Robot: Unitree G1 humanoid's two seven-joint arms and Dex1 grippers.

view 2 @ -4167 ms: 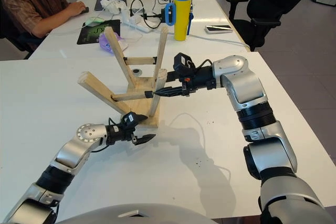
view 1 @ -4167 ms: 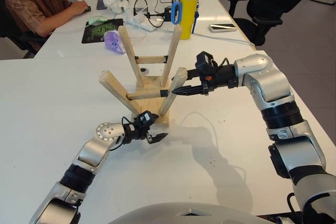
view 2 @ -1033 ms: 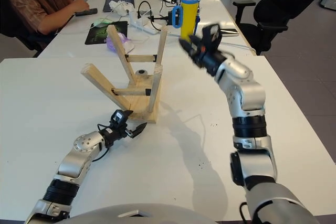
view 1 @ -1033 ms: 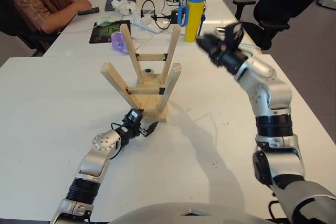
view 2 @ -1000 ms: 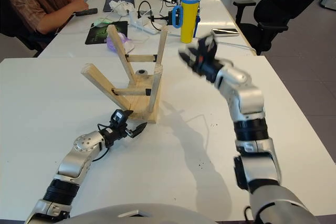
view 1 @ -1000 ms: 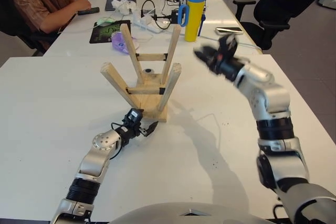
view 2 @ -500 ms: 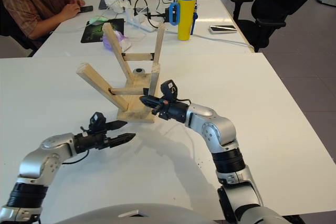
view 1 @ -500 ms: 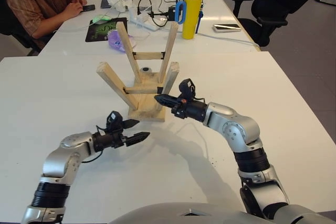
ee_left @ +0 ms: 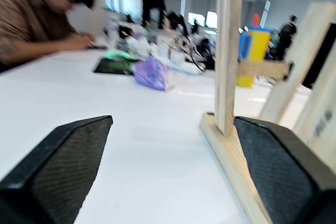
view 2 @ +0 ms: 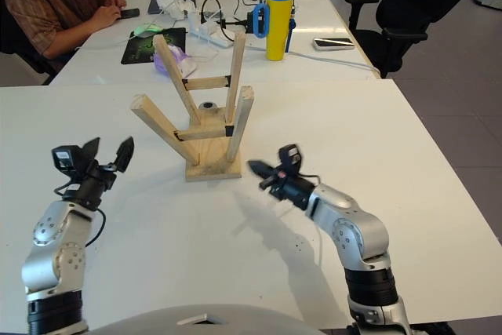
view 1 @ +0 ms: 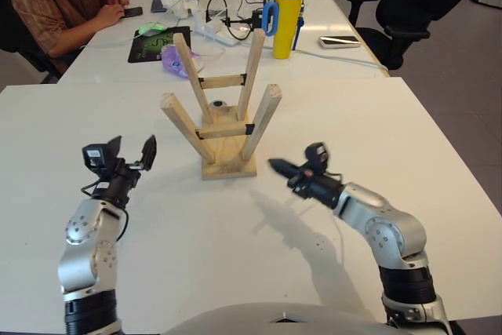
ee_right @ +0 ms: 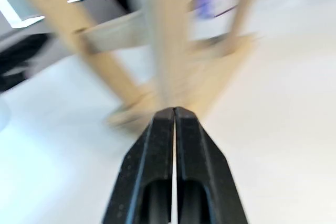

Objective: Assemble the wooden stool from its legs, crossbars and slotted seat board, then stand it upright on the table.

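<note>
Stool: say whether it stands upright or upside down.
Upside down: the stool rests on its seat board on the table, legs pointing up.

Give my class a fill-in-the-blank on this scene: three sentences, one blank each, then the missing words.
The stool rests on its seat board with its legs pointing ____.
The number of legs fitted to the stool is ____.
The left gripper is open, while the right gripper is ____.
Missing words: up; four; shut.
</note>
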